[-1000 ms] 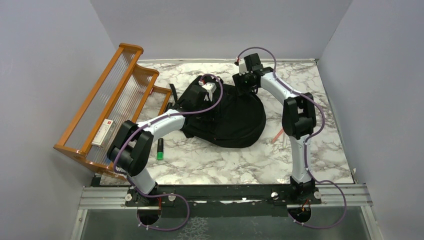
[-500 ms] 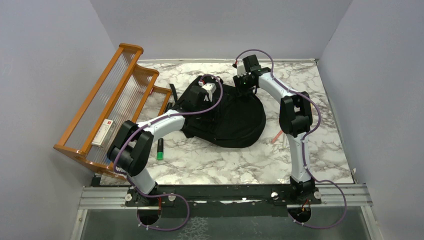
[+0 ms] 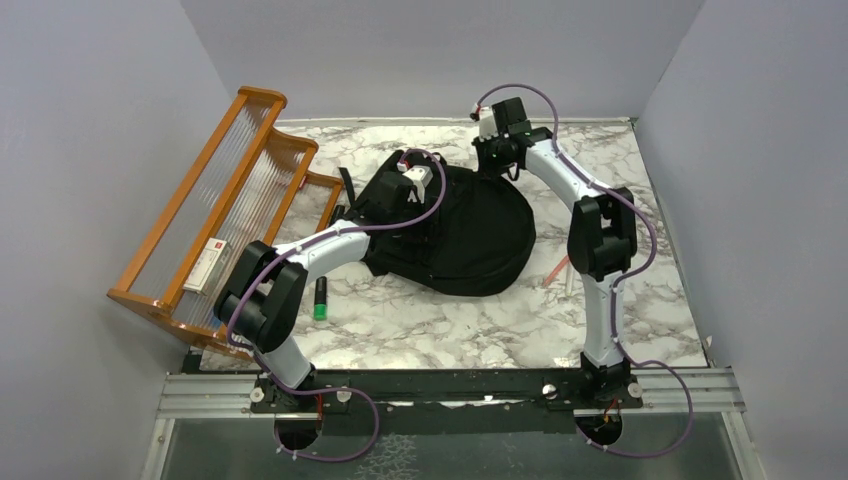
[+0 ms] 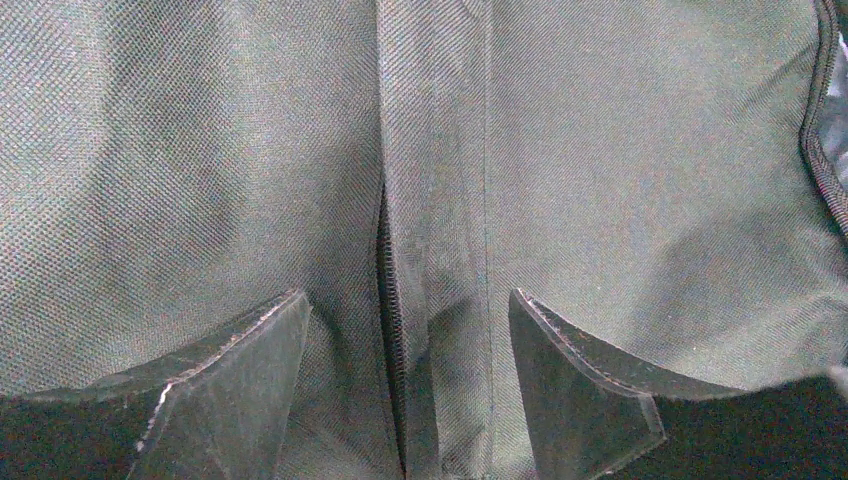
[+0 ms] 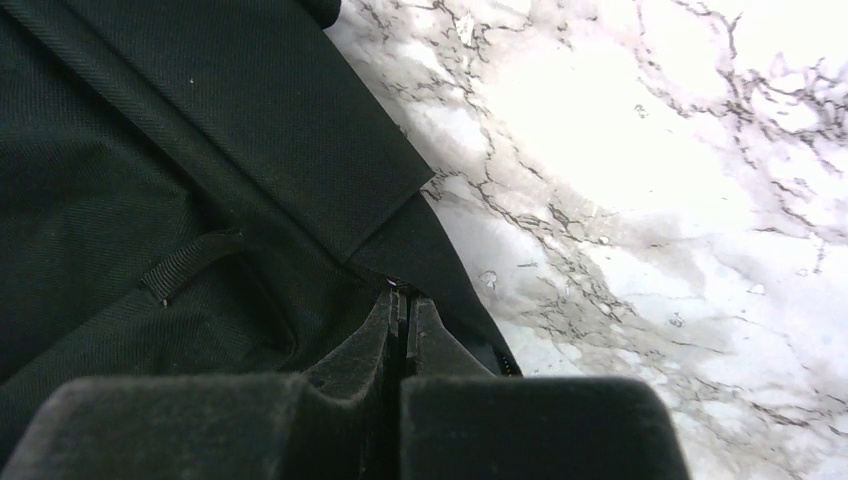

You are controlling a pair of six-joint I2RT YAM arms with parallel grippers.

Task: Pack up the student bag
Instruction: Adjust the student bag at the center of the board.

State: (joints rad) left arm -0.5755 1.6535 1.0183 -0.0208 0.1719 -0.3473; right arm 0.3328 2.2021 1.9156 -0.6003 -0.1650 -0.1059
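Note:
The student bag (image 3: 470,240), black and rounded, lies flat in the middle of the marble table (image 3: 420,320). My left gripper (image 3: 388,203) is over the bag's left part. In the left wrist view this gripper (image 4: 410,330) is open, its fingertips (image 4: 240,350) resting on the bag's fabric (image 4: 620,150) either side of a closed zip line (image 4: 385,260). My right gripper (image 3: 490,165) is at the bag's far edge. The right wrist view shows it (image 5: 403,295) shut, pinching a thin bit of the bag's edge (image 5: 420,240) beside a small strap loop (image 5: 190,265).
An orange wooden rack (image 3: 220,200) leans at the left with a white box (image 3: 205,265) in it. A green-and-black marker (image 3: 320,298) lies by the left arm. Thin pens (image 3: 555,272) lie to the right of the bag. Grey walls close in three sides.
My right gripper has shut at the bag's far edge and shifted a little toward the back wall. The bag's far right edge looks drawn out. The left arm has stayed still.

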